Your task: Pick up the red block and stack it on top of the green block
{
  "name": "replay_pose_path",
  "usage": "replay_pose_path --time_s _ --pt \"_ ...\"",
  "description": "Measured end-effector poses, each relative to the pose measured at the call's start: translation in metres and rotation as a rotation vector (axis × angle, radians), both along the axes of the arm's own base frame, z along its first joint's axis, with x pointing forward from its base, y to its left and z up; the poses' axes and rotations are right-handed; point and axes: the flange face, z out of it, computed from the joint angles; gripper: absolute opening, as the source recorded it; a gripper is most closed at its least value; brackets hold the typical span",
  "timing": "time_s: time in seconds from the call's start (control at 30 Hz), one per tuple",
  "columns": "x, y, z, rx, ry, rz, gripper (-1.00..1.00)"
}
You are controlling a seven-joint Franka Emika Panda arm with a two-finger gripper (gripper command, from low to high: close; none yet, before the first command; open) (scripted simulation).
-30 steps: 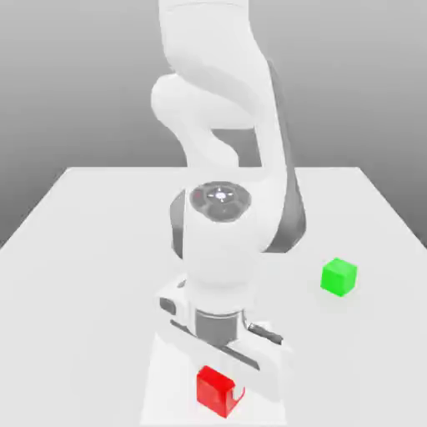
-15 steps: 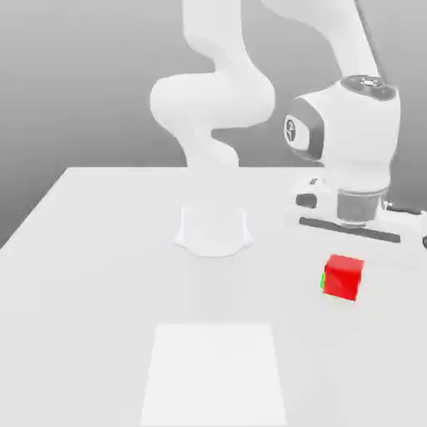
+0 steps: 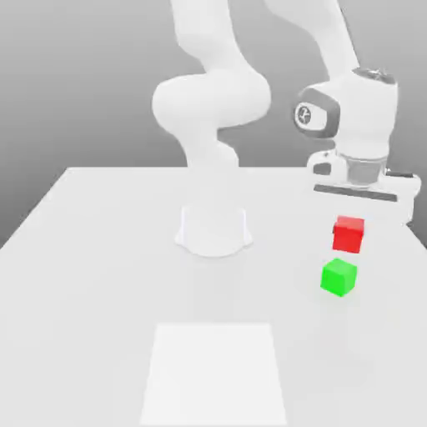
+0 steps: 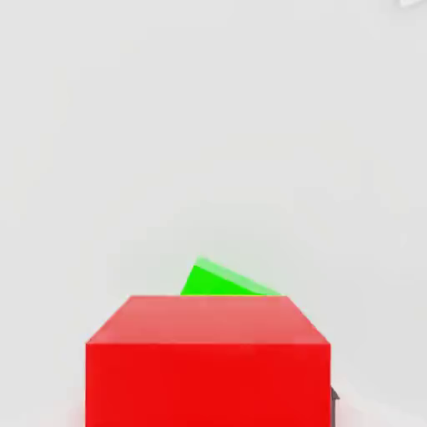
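My gripper (image 3: 349,218) is clamped on the red block (image 3: 348,234), which hangs below my hand at the right of the exterior frame, clear of the table (image 3: 100,275). The jaws are drawn in tight on the cube's sides; I judge this grip is what keeps it level in the air, since nothing supports it from beneath. In the hand view the red block (image 4: 208,360) sits in the lower centre of the frame with its top face flat and its edges square to the camera, so I read the hold as centred and untilted.

The green block (image 3: 338,277) rests on the table directly below the red one in the exterior frame, lower right, with a visible gap between them: near, not touching. In the hand view a wedge of the green block (image 4: 223,280) peeks out past the far edge of the red cube, at centre frame. I judge this means the carried cube is over the target but not yet squarely covering it; a small offset is left to correct.

The carried cube is held high enough that it cannot strike the green one while I line up, which I take as the reason for the clearance.

Assessment: pick done, stacking not yet done. The next move calls for fine alignment, then a straight descent. Risk: releasing off-centre could let the red cube tip off the green top.

The pale square patch (image 3: 214,374) at lower centre of the exterior frame is bare.
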Motion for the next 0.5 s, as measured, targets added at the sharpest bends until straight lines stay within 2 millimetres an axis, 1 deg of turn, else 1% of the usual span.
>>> replay_pose_path --time_s 0.5 --pt "-0.003 -0.002 -0.045 0.002 0.013 -0.002 -1.0"
